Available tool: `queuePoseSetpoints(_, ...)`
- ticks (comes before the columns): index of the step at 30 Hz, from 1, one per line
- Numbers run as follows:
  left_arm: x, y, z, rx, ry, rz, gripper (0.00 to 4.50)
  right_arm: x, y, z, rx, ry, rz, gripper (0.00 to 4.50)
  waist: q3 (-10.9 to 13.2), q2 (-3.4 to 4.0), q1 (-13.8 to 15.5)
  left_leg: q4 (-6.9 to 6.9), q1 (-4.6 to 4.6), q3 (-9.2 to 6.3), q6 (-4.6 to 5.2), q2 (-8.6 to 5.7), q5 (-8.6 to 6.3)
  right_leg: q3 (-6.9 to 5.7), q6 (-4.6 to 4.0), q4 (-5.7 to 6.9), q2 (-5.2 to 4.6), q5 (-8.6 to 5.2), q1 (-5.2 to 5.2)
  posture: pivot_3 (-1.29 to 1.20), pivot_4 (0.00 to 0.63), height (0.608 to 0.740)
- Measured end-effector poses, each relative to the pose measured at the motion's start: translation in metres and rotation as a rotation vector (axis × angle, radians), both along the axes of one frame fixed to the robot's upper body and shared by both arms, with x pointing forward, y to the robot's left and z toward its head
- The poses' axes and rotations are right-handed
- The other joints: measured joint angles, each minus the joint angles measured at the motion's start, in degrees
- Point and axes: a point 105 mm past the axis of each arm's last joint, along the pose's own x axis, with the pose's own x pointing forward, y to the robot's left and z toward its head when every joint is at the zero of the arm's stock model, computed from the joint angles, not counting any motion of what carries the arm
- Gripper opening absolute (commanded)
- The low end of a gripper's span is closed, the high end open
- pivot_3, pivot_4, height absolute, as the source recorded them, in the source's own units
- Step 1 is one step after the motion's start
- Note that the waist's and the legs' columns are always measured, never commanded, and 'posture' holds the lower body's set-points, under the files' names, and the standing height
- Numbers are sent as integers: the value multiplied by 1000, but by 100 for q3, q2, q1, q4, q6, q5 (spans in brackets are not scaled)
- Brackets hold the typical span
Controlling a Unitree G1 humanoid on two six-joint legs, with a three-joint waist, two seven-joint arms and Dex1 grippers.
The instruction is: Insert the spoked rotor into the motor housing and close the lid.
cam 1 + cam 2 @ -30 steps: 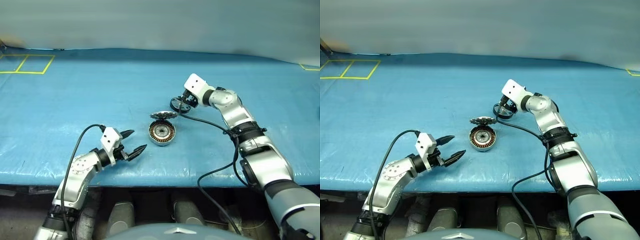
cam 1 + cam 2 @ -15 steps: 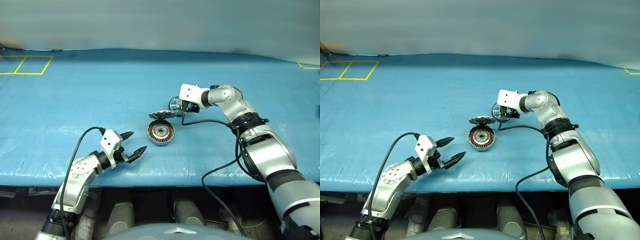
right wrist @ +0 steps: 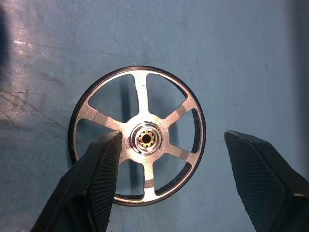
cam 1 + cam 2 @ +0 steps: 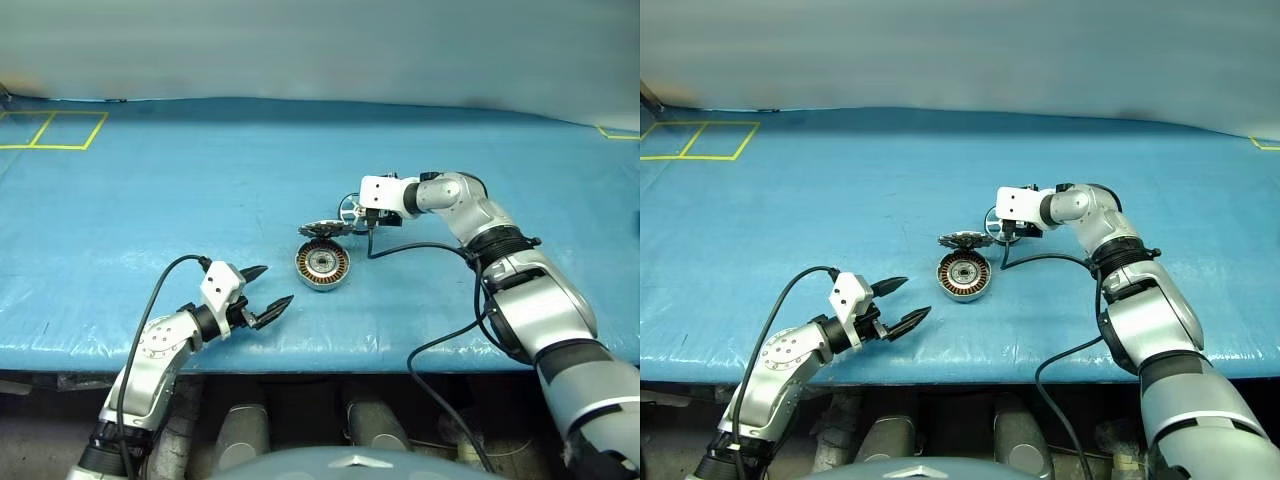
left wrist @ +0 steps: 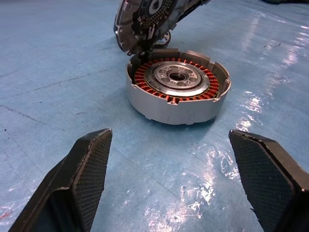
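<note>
The spoked rotor (image 3: 145,139), black-rimmed with silver spokes, lies flat on the blue mat just behind and to the right of the motor housing (image 4: 322,264). The housing shows its copper windings, and its toothed lid (image 4: 325,229) stands tilted open at its far edge. My right gripper (image 3: 173,139) hangs open over the rotor, pointing down at it; one finger (image 3: 99,179) overlaps the rim in the right wrist view and the other stands clear of it. Near the front edge, my left gripper (image 5: 170,136) is open and empty, aimed at the housing (image 5: 176,87) from a short way off.
A blue mat (image 4: 200,170) covers the table, with wide bare areas to the left and behind. A yellow tape square (image 4: 55,128) marks the far left corner. The black cable (image 4: 420,245) of the right wrist trails over the mat right of the housing.
My right wrist has rolled and swung left, so its gripper now points down over the rotor. The left arm, housing and lid have kept still.
</note>
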Motion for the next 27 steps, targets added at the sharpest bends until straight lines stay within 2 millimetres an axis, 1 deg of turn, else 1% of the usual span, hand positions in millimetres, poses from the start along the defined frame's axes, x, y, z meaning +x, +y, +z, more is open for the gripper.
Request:
queuePoseSetpoints(2, 0, 0, 0, 1, 4, 0, 4157, -6, 0, -11, -34, 25, 25, 3570, 0, 0, 0, 1, -1, 0, 0, 0, 0, 1, 0, 0, 0, 0, -1, 0, 150, 740)
queuePoseSetpoints(5, 2, -1, 1, 0, 0, -2, 4157, -8, 3, -12, -61, 21, 53, 3570, 0, 1, -9, 2, 2, 2, 0, 0, 0, 3, 1, 3, 0, 1, 0, 0, 150, 740)
queuePoseSetpoints(13, 5, -3, 4, -9, -13, 2, 4157, -7, 6, -14, -75, 10, 57, 3570, -1, 1, -9, 11, 5, 2, 0, 0, 0, 3, 2, 5, 0, 2, 7, 0, 150, 740)
queuePoseSetpoints(16, 5, -3, 4, -2, -15, 12, 4157, -8, 6, -16, -78, 24, 61, 2991, -1, 1, -9, 11, 6, 2, 0, 0, 0, 3, 2, 7, 0, 2, 7, 0, 150, 740)
queuePoseSetpoints(18, 5, -2, 2, 5, -13, 16, 4157, -12, 4, -22, -80, 51, 66, 2309, 0, 1, -7, 10, 4, 1, 0, 0, 0, 3, 2, 6, 0, 2, 5, 0, 150, 740)
queuePoseSetpoints(19, 4, -2, 1, 9, -10, 18, 4157, -12, 4, -22, -78, 49, 64, 1960, -1, 2, -6, 10, 4, 2, 0, -1, 0, 4, 3, 6, 0, 2, 6, 0, 150, 740)
queuePoseSetpoints(20, 4, -2, 1, 9, -7, 18, 4157, -11, 3, -21, -78, 47, 61, 1797, -2, 0, -5, 10, 5, 1, 0, -1, 0, 3, 3, 5, 0, 2, 7, 0, 150, 740)
queuePoseSetpoints(27, 3, -7, 0, 11, -7, 1, 4157, -13, 3, -22, -73, 32, 62, 1797, -2, 0, -5, 11, 5, 2, 0, -1, 0, 4, 3, 7, 0, 3, 7, 0, 150, 740)
